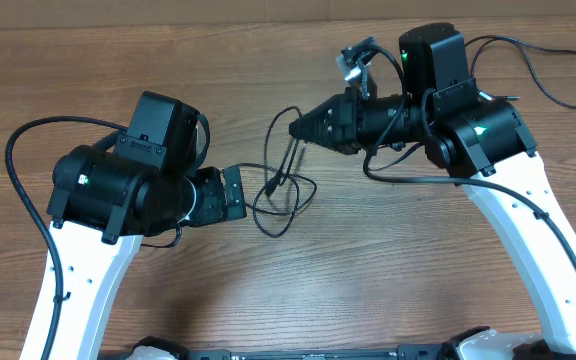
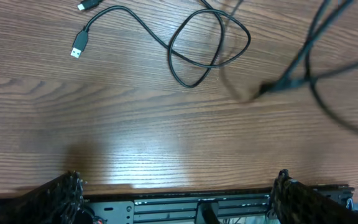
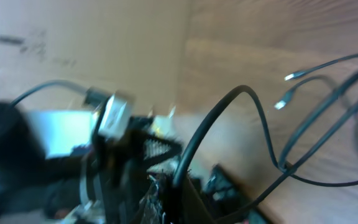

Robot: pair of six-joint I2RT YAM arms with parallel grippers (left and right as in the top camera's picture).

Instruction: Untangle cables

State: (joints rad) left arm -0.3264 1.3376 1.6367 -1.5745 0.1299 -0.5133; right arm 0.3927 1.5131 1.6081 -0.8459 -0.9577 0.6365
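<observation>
Brown wood-grain tabletop [image 1: 368, 280] fills the overhead view. The cables [image 1: 286, 195], thin black cords in loose overlapping loops, lie just in front of your left pincer [image 1: 236, 192], between it and the right pincer [image 1: 294, 127]. The left pincer stands wide open and holds nothing. The right one points at it from the far side of the loops, fully closed, with strands running up to its tip.

From the left wrist, the two fingers of the left pincer [image 2: 176, 186] stand far apart at the bottom edge, with bare tabletop between them. Beyond them one loop of the cables [image 2: 210, 46] lies flat, and a USB plug [image 2: 79, 50] rests farther off on the same cord. A blurred strand on the other side looks lifted off the wood.

The right wrist view is smeared. One cord of the cables [image 3: 247, 99] arches up out of the right pincer [image 3: 173, 193], so I judge it is pinching that cord, though I cannot see the contact itself. Two small plug tips [image 3: 291, 76] show beyond the arch.

You look to be mid-separation: one cord raised, the rest not yet pinned. For the next move, bring the left pincer onto the flat loop and close on a single strand, so that the two can be drawn apart without dragging the whole bundle.
</observation>
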